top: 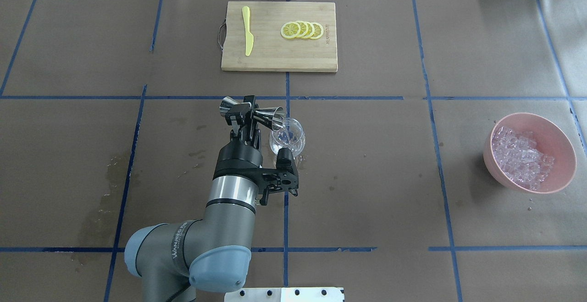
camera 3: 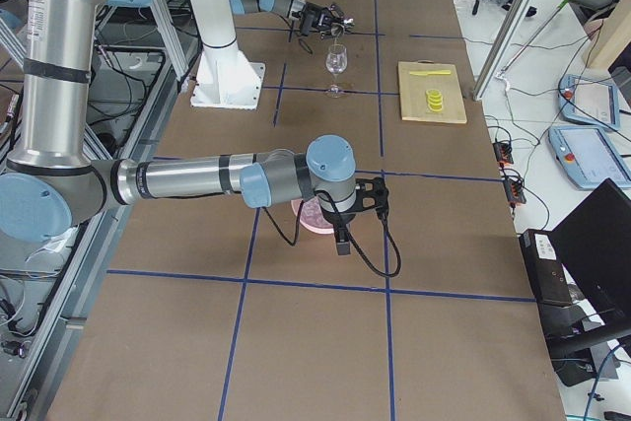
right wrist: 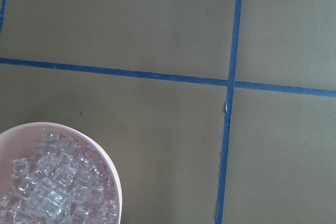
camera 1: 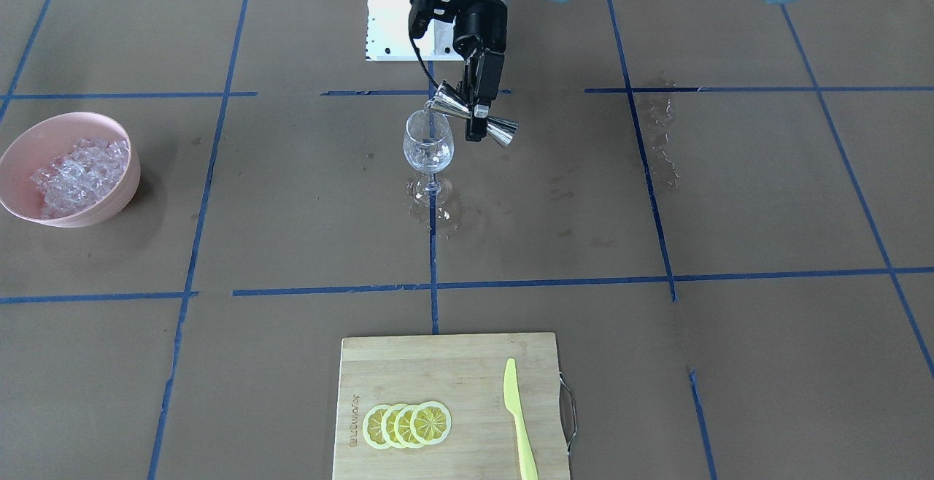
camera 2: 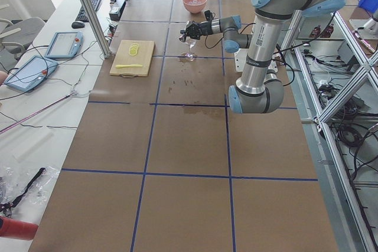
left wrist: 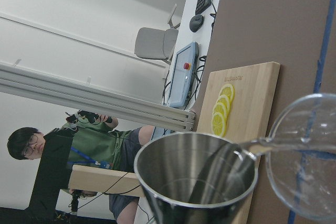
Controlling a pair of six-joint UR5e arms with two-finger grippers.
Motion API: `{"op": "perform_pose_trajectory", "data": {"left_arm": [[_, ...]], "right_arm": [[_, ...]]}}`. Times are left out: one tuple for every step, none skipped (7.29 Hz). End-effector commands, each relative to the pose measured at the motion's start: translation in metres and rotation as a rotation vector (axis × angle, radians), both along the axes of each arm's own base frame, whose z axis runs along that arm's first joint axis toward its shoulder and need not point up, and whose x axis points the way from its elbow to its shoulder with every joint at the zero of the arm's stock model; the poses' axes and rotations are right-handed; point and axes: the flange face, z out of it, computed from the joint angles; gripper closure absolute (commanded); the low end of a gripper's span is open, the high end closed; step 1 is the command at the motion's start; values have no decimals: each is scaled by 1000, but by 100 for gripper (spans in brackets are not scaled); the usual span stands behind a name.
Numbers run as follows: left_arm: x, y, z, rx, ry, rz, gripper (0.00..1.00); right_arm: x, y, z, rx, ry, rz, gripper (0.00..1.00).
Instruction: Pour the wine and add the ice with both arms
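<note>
Jigger (camera 1: 443, 105) sits clamped between left fingers (camera 1: 476, 127), mouth over wine glass (camera 1: 428, 150).

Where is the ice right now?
In the overhead view the ice sits in the pink bowl on the table's right side, well away from the glass at centre.

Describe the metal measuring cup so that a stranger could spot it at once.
Start at the wine glass standing on the blue tape line near the table's middle. Just above its rim the left gripper holds the jigger tipped sideways, liquid running into the glass. It is the only shiny steel piece: two cones joined at their tips.
</note>
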Motion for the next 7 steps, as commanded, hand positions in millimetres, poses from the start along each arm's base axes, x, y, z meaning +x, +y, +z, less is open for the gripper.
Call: {"op": "perform_pose_trajectory", "data": {"left_arm": [[2, -3, 4, 12, -72, -14, 100], [5, -3, 6, 19, -100, -26, 100], [5, -4, 6, 31, -149, -26, 100], [5, -3, 6, 33, -157, -24, 100], [5, -3, 5, 42, -191, -24, 100], [5, -3, 4, 43, -190, -24, 100], [2, -4, 0, 44, -177, -28, 100]], "right_arm": [[1, 1, -9, 15, -2, 2, 0], [1, 2, -8, 12, -4, 2, 0], [1, 2, -8, 11, -4, 2, 0], [0, 3, -8, 10, -7, 1, 0], [0, 4, -7, 7, -8, 1, 0], [0, 5, -5, 1, -8, 1, 0], [0, 5, -6, 4, -9, 0, 0]]}}
